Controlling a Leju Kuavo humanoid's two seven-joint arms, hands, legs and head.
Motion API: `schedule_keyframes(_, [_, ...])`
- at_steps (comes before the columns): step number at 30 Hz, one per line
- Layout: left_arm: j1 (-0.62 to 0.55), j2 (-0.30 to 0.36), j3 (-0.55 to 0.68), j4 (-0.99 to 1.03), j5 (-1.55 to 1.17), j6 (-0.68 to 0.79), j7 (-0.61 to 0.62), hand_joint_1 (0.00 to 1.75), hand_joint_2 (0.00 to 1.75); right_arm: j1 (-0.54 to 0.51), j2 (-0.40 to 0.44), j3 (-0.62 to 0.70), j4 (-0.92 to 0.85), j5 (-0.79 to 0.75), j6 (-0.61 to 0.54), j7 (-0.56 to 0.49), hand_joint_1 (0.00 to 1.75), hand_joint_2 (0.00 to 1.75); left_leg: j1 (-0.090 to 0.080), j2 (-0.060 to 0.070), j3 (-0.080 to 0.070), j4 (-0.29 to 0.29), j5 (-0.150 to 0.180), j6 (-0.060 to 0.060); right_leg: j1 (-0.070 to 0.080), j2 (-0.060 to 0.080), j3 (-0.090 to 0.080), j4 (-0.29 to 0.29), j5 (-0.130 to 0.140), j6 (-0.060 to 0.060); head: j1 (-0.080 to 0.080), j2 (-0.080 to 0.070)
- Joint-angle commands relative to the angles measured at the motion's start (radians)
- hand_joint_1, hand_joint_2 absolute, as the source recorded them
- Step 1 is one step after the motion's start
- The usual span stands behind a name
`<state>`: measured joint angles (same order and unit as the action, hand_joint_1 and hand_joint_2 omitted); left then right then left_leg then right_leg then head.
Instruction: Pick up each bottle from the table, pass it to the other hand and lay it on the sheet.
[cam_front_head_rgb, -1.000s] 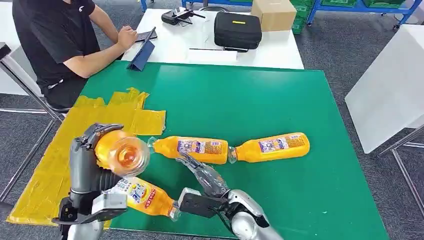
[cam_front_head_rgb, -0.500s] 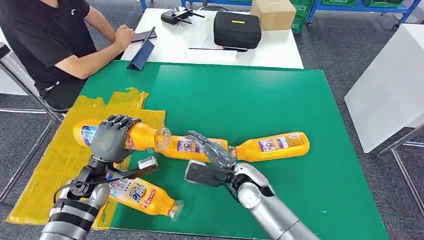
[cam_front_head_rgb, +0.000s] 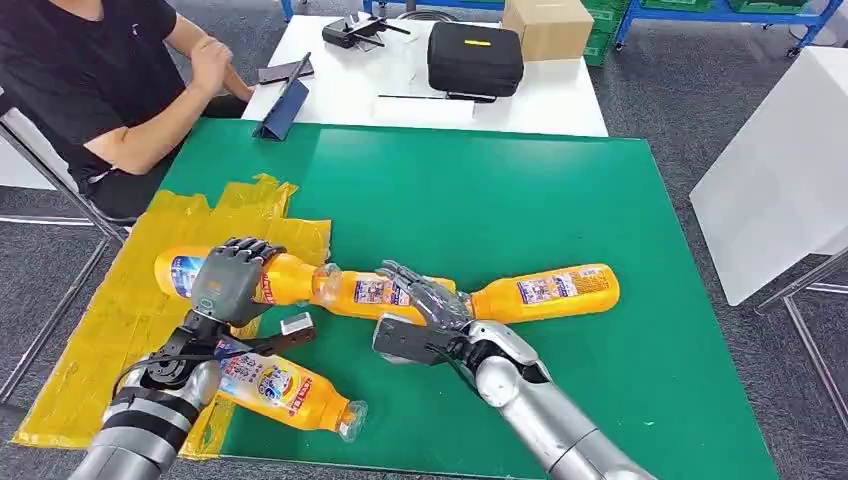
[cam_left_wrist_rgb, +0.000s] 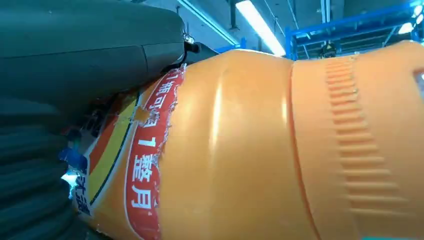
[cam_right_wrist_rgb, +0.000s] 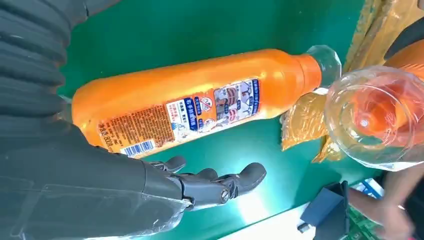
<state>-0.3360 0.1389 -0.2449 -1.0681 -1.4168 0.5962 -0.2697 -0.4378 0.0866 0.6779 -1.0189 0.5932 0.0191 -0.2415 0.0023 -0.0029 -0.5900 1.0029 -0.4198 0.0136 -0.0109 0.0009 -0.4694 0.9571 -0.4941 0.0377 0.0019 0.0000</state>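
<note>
Altogether four orange bottles are on the desk. Left hand (cam_front_head_rgb: 232, 282) grips one bottle (cam_front_head_rgb: 290, 279) over the yellow sheet (cam_front_head_rgb: 120, 330) at the desk's left edge; right hand (cam_front_head_rgb: 425, 300), fingers spread, holds nothing.

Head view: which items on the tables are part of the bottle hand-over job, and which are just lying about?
Job:
- held bottle in left hand
- three other orange bottles
- yellow sheet
- right hand

Lying about:
- black case
- cardboard box
- tablet
</note>
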Motion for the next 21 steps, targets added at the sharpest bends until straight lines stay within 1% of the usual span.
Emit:
schedule_keyframes(1, [-0.056, 0.013, -0.036, 0.075, -0.004, 0.004, 0.004, 1.75, 1.75, -0.051, -0.006, 0.018, 0.066, -0.001, 0.005, 0.003, 0.0, 1.75, 0.0, 0.0, 0.0, 0.0, 0.0, 0.0, 0.0, -0.001, 0.0, 0.0, 0.0, -0.001, 0.0, 0.0])
schedule_keyframes(4, [-0.056, 0.013, -0.036, 0.075, -0.004, 0.004, 0.004, 1.75, 1.75, -0.051, -0.006, 0.018, 0.066, -0.001, 0.005, 0.003, 0.0, 1.75, 0.001, 0.0, -0.001, 0.001, 0.0, -0.001, 0.001, -0.001, 0.0, 0.0, 0.0, -0.001, 0.0, 0.0])
schedule_keyframes(5, [-0.07, 0.022, -0.056, 0.087, -0.016, -0.047, 0.012, 1.75, 1.75, -0.063, -0.004, 0.024, 0.075, 0.001, 0.007, 0.015, 0.0, 1.75, 0.001, 0.0, -0.001, 0.001, 0.0, 0.0, 0.001, -0.001, 0.0, 0.0, 0.0, -0.001, 0.0, 0.0])
schedule_keyframes(8, [-0.167, 0.011, -0.105, 0.245, -0.028, -0.102, 0.018, 1.75, 1.75, -0.133, 0.031, 0.04, 0.174, 0.004, 0.01, 0.034, 0.0, 1.75, 0.0, -0.001, -0.002, 0.001, 0.001, -0.001, 0.001, -0.001, -0.001, 0.002, 0.0, -0.001, 0.0, 0.0])
schedule_keyframes(12, [-0.265, -0.019, -0.14, 0.425, -0.034, -0.146, 0.016, 1.75, 1.75, -0.181, 0.068, 0.046, 0.284, 0.028, 0.001, 0.04, 0.0, 1.75, 0.001, -0.002, -0.002, 0.001, 0.002, -0.001, 0.001, -0.002, -0.002, 0.001, 0.001, -0.001, 0.0, 0.0])
schedule_keyframes(16, [-0.308, -0.029, -0.149, 0.497, -0.003, -0.182, -0.006, 1.75, 1.75, -0.195, 0.079, 0.046, 0.333, 0.039, -0.01, 0.038, 0.0, 1.75, 0.002, -0.003, -0.002, 0.0, 0.004, -0.001, 0.002, -0.004, -0.002, 0.001, 0.002, -0.001, 0.0, 0.0])
schedule_keyframes(17, [-0.312, -0.029, -0.147, 0.502, 0.004, -0.184, -0.014, 1.75, 1.75, -0.197, 0.082, 0.045, 0.34, 0.038, -0.009, 0.038, 0.0, 1.75, 0.001, -0.002, -0.001, 0.0, 0.003, -0.001, 0.001, -0.002, -0.001, 0.002, 0.001, 0.0, 0.0, 0.0])
schedule_keyframes(18, [-0.323, -0.049, -0.112, 0.517, 0.073, -0.199, -0.058, 0.0, 1.75, -0.213, 0.086, 0.063, 0.389, 0.079, -0.012, 0.09, 0.0, 1.75, 0.001, -0.001, -0.002, 0.001, 0.003, -0.001, 0.001, -0.002, -0.002, 0.002, 0.002, 0.0, 0.0, 0.0])
schedule_keyframes(21, [-0.338, -0.066, -0.121, 0.53, 0.087, -0.204, -0.055, 0.0, 1.75, -0.235, 0.102, 0.059, 0.475, 0.097, -0.052, 0.054, 0.0, 1.75, 0.002, -0.003, -0.003, 0.002, 0.003, -0.001, 0.002, -0.003, -0.002, 0.002, 0.001, 0.0, 0.0, 0.0])
